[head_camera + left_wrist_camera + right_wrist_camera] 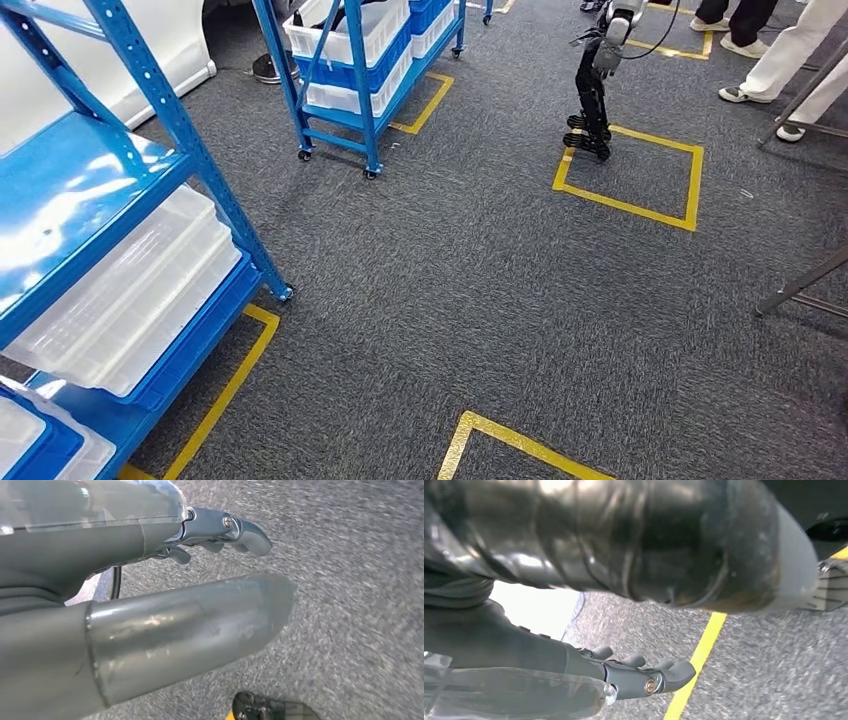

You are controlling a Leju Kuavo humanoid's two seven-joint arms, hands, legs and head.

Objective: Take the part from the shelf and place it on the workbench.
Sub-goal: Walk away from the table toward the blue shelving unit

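A blue metal shelf (pixel 95 180) stands at the left of the head view, with clear white trays (pixel 130 295) stacked on its lower level. I cannot make out any part in them. In the left wrist view my left hand (pixel 165 620) hangs over the grey carpet, thumb and fingers apart, with nothing in it. My right hand (pixel 624 672) also hangs above the carpet, fingers stretched out and holding nothing.
A second blue rack on wheels (pixel 360 70) holds white bins at the back. Another small robot (pixel 592 90) stands on a yellow tape square (pixel 630 170). People's legs (pixel 790 50) are at the far right, near grey stand legs (pixel 800 285). Yellow tape (pixel 696 665) runs under my right hand.
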